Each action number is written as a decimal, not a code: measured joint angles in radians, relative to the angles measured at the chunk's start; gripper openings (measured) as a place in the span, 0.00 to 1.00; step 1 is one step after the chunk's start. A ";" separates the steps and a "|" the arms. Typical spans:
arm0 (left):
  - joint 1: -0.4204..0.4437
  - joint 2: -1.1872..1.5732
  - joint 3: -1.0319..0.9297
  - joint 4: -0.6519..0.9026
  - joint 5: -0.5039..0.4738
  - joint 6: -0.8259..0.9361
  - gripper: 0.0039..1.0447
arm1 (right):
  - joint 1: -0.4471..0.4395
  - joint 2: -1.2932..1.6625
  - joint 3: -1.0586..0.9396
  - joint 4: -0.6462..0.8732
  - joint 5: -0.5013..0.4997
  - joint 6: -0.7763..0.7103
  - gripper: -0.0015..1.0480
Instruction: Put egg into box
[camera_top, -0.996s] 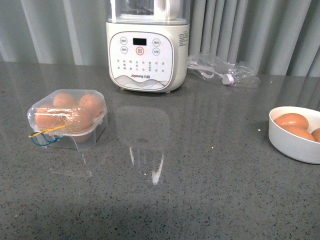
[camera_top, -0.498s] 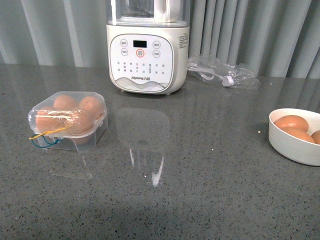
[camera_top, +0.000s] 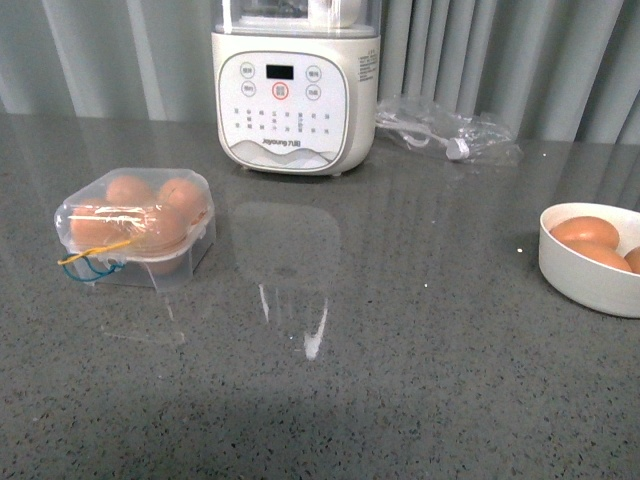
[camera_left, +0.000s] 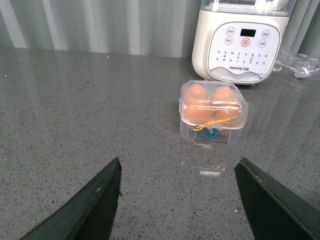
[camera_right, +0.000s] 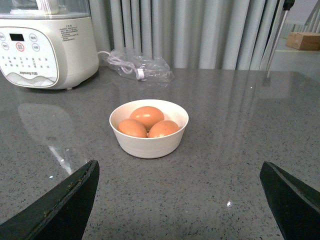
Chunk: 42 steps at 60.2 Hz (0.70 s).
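Near the countertop's left edge the egg case (camera_top: 135, 227) sits lidded and banded, apparently full; three brown eggs (camera_right: 146, 116) remain in the white bowl (camera_right: 149, 143); the left gripper (camera_left: 177, 200) and right gripper (camera_right: 180, 205) both gape empty.

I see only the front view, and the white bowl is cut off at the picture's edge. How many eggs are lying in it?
Observer: Three brown eggs lie in the white bowl; the right wrist view shows all of it.
Operator: I see no arm at all. Does the right one hold an egg?
Observer: No. The right gripper is empty, its jaws wide apart, with the bowl ahead of the gap.
Operator: And the left one?
Observer: The left gripper is open and empty too, and it faces the box.
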 joint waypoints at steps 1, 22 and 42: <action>0.000 0.000 0.000 0.000 0.000 0.000 0.76 | 0.000 0.000 0.000 0.000 0.000 0.000 0.93; 0.000 0.000 0.000 0.000 0.000 0.001 0.94 | 0.000 0.000 0.000 0.000 0.000 0.000 0.93; 0.000 0.000 0.000 0.000 0.000 0.001 0.94 | 0.000 0.000 0.000 0.000 0.000 0.000 0.93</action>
